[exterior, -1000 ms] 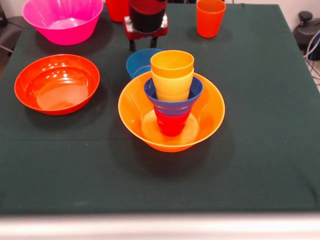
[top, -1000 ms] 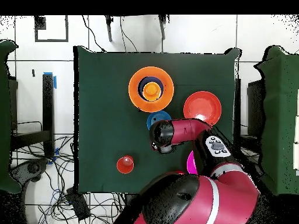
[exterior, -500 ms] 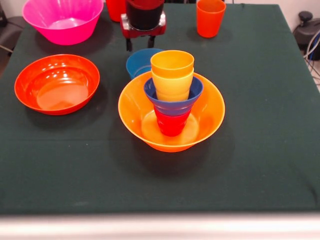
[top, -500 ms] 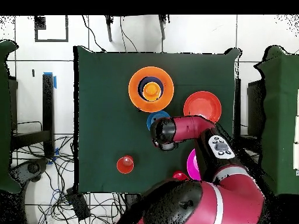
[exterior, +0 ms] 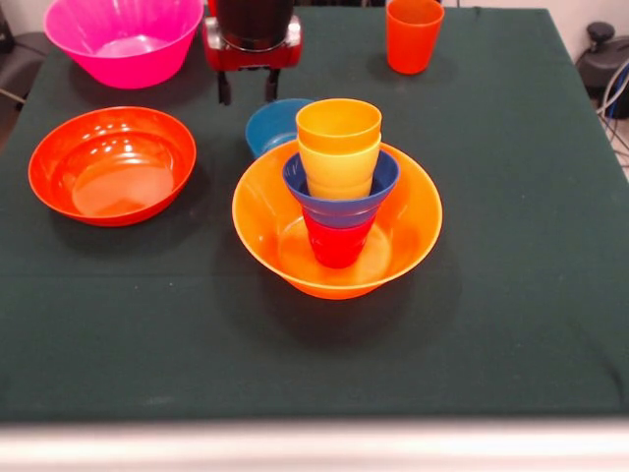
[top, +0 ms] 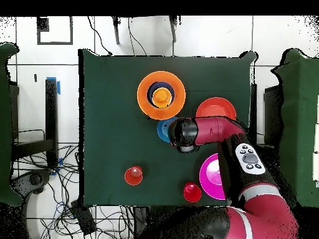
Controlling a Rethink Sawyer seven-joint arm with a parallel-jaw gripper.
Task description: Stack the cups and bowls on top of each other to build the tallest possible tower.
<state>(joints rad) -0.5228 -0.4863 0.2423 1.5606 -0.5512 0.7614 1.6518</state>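
Tool (exterior: 245,90) hangs open and empty at eleven o'clock of the light blue bowl (exterior: 273,125); next, I'd guess, move on left, away from it.

From my front camera, the tower (exterior: 338,197) stands mid-desk: a wide yellow-orange plastic bowl (exterior: 408,236) holds a red cup (exterior: 337,242), a small dark blue bowl (exterior: 378,182) sits on that, and two nested yellow cups (exterior: 339,147) stand in it. Just behind it sits a light blue bowl (exterior: 270,126). The gripper (exterior: 246,87) hangs beside that bowl. A shallow orange-red bowl (exterior: 112,164) lies left; a big pink bowl (exterior: 123,37) far left; an orange tumbler (exterior: 413,34) far right.
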